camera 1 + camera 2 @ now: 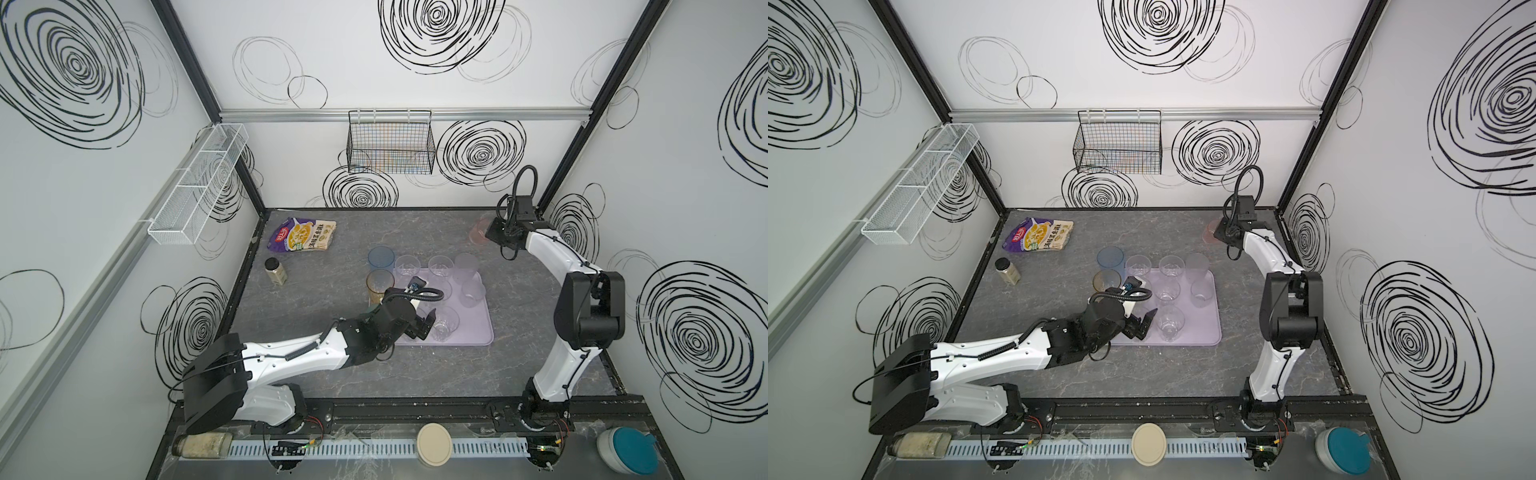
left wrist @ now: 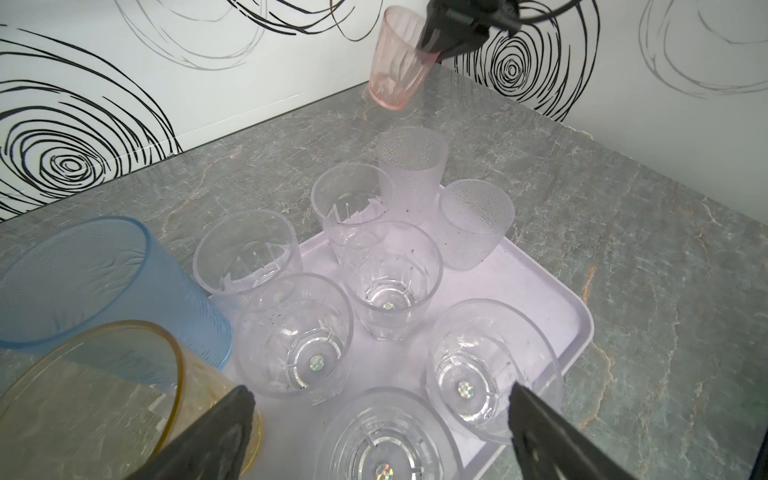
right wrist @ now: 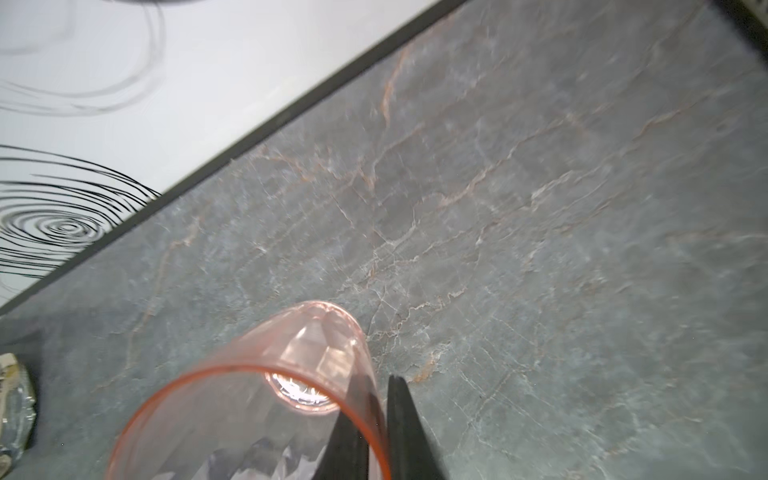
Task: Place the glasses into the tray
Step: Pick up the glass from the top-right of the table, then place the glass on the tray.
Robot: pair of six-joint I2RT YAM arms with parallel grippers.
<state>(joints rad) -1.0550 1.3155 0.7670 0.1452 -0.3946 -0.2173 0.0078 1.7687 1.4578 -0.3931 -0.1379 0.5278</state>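
My right gripper [image 3: 376, 380] is shut on the rim of a pink glass [image 3: 257, 395], one finger inside and one outside. The glass [image 1: 478, 230] hangs tilted near the table's far right corner, its base close to the surface. The lavender tray [image 1: 478, 328] lies mid-table and holds several clear glasses [image 2: 392, 282] and a frosted one [image 2: 476, 222]. Another frosted glass [image 2: 413, 174] stands at its far edge. A blue glass [image 1: 380, 257] and an amber glass [image 1: 379, 284] stand by its left side. My left gripper [image 2: 380, 388] hovers open over the tray's near left, above a clear glass.
A snack bag [image 1: 302, 235] and a dark-lidded jar [image 1: 276, 271] sit at the far left of the table. A black wire basket [image 1: 390, 143] and a white mesh rack [image 1: 199, 183] hang on the walls. A beige lid [image 1: 434, 444] and a teal-lidded container [image 1: 629, 449] lie along the front.
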